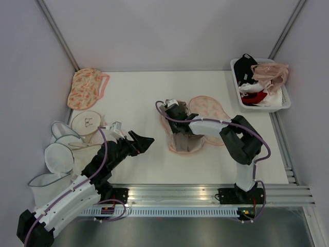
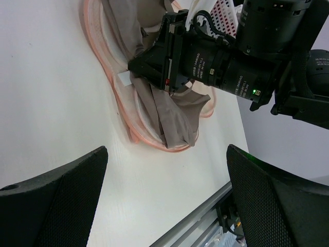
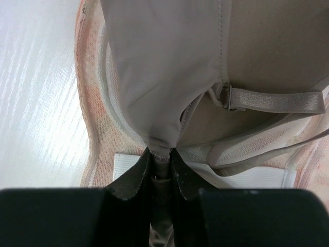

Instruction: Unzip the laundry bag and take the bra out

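Your right claw (image 3: 160,154) is clenched on the bra (image 3: 154,62), which lies on the opened laundry bag (image 1: 208,108).
Both lie mid-way across the surface (image 1: 139,92); your left claw (image 1: 145,139) hangs spread wide, well apart to the left. The bag's white tag (image 2: 123,78) is too blurred to read.

Overhead plus two wrist views sharing the bra (image 3: 164,67)

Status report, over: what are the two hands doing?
Right hand shut on bra. Left hand open, empty. Bag unzipped, bra lying in it. Nothing blocking.
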Robot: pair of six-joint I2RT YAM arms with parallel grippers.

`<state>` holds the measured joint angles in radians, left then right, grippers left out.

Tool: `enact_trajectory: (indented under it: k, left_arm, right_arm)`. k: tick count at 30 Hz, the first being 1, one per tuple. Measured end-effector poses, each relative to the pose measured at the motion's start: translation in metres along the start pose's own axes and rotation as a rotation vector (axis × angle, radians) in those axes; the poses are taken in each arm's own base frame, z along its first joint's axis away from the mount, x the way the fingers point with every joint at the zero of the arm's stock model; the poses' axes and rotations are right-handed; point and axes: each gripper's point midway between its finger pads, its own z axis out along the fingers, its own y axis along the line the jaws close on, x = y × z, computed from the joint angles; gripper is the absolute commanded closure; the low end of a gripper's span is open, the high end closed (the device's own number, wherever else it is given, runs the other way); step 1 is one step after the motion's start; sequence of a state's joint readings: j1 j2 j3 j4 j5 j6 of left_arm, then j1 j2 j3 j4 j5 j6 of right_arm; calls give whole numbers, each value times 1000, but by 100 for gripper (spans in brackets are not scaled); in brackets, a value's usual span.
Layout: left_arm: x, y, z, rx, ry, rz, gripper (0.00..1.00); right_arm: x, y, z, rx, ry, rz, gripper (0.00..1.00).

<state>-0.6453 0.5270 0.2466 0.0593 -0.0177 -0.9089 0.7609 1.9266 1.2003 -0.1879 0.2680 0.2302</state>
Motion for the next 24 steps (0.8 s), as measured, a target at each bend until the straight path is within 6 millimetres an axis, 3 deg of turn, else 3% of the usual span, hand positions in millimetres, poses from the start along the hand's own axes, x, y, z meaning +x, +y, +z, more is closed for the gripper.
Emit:
enact_trajectory:
  k: [5,9,16,20,24]
  left_arm:
    - [1,2,0,-5,5,-2,0]
    - [1,2,0,-6,5,-3,0]
    - [2,3,-1,-11,9,-3,0]
    - [3,3,-1,-13,11,-3,0]
    - [4,2,-2,-10,21,-4,0]
  right_arm:
    - [-2,-2,-8,-3,-13,6,100]
    - [-10,-6,-31,-12,-44,18,100]
    - [-63,-18,-107,-37,-220,80,100]
    - [-84,-38,-145,20,-315,132,99]
    - [-93,-72,-158,131,-348,197,100]
